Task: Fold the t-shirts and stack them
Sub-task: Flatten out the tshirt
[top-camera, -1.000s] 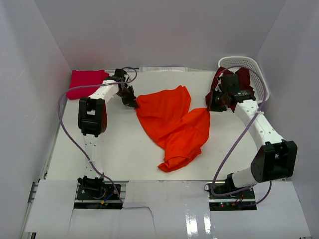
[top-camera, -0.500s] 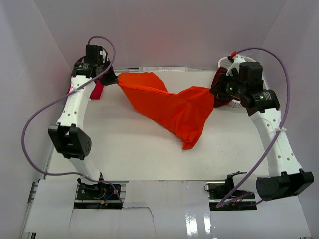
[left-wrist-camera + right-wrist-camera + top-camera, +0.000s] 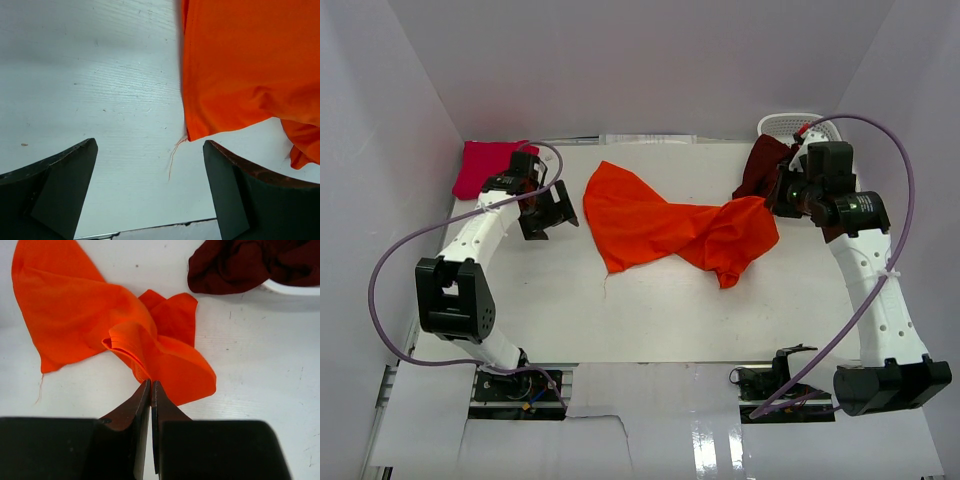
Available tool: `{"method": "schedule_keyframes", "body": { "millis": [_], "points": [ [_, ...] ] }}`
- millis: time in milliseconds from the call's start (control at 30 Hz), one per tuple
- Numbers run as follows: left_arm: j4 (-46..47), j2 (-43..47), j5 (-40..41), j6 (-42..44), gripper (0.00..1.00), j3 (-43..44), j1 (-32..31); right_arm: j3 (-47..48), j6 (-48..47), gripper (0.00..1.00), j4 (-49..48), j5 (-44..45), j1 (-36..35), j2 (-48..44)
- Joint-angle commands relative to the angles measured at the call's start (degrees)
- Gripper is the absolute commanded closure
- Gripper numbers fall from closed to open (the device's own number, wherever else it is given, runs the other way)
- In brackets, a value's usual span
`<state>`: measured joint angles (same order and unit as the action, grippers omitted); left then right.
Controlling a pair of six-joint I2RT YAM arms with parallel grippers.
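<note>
**White table, three t-shirts, one in a grip**

White walls (image 3: pixel 620 70) close in the white table (image 3: pixel 570 310) on three sides. At the far left corner we find the magenta t-shirt (image 3: pixel 485 168), neatly folded and resting on the surface. Just to its right, the left gripper (image 3: pixel 552 212) hangs over bare table with its fingers (image 3: pixel 60 180) spread wide. We see nothing between them in the left wrist view, and the nearest cloth edge lies just beyond them.

The orange t-shirt (image 3: pixel 660 225) lies crumpled across the middle of the table. Its left part is flat, and a loose thread (image 3: pixel 175 157) trails from its near hem. Its right end rises to the right gripper (image 3: pixel 778 200), whose jaws are pressed together on a bunched fold of the orange cloth.

Beyond that gripper, at the far right, we note the maroon t-shirt (image 3: pixel 760 165). It hangs over the rim of the white basket (image 3: pixel 790 122) and reaches down to the table.
</note>
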<state>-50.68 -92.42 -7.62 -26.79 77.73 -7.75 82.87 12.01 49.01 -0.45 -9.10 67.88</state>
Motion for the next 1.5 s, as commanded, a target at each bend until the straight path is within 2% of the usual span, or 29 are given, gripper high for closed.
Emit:
{"method": "schedule_keyframes", "body": {
  "millis": [0, 200, 300, 400, 533, 733, 833, 867, 967, 1033, 1200, 1367, 1467],
  "points": [
    [3.38, 3.73, -3.36, 0.16, 0.02, -2.93, -0.07, -1.57, 0.56, 0.92, 0.38, -1.75, 0.14, -0.55],
    [11.62, 8.56, -13.71, -5.46, 0.02, -17.51, -0.60, -6.31, 0.47, 0.92, -0.85, -2.36, 0.14, -1.17],
    [13.58, 11.12, -13.31, -7.66, 0.02, -20.69, -4.89, -8.69, 0.47, 0.92, -2.08, -2.37, 0.14, -1.26],
    [13.67, 10.51, -9.10, -7.23, 0.02, -19.38, -13.22, -9.83, 0.47, 0.92, -2.69, -2.36, 0.14, -0.73],
    [14.81, 9.98, -0.58, -4.33, 0.02, -17.62, -18.96, -10.71, 0.47, 0.92, -3.49, -3.85, 0.14, -0.20],
    [15.34, 6.82, 3.39, -0.03, 0.04, -15.60, -20.11, -11.24, 0.21, 0.92, -3.84, -4.30, 0.14, 0.15],
    [15.17, 4.89, 6.64, 1.03, 0.08, -14.81, -21.95, -11.15, 0.12, 0.92, -3.75, -4.21, 0.23, 0.33],
    [15.17, 4.01, 11.35, 1.29, 0.10, -14.63, -22.92, -11.15, 0.12, 0.92, -3.75, -4.30, 0.23, 0.33],
    [15.52, 2.69, 15.69, 2.52, 0.12, -14.02, -26.43, -11.24, 0.21, 0.92, -4.01, -4.65, 0.23, 0.59],
    [15.52, 1.28, 17.36, 4.19, 0.17, -13.14, -28.11, -11.24, 0.38, 0.92, -4.10, -4.91, 0.23, 0.68],
    [18.76, 2.33, 22.02, 10.07, 0.16, -13.04, -32.23, -11.15, 0.12, 0.92, -4.02, -5.44, 0.31, 1.29],
    [20.70, 4.00, 23.61, 21.58, 0.29, -13.57, -33.21, -10.89, -0.14, 0.92, -4.10, -6.14, 0.67, 1.64],
    [23.50, 5.57, 23.71, 28.85, 0.29, -15.50, -34.08, -10.98, -0.23, 0.92, -4.19, -6.76, 0.75, 1.73]
  ]
}}
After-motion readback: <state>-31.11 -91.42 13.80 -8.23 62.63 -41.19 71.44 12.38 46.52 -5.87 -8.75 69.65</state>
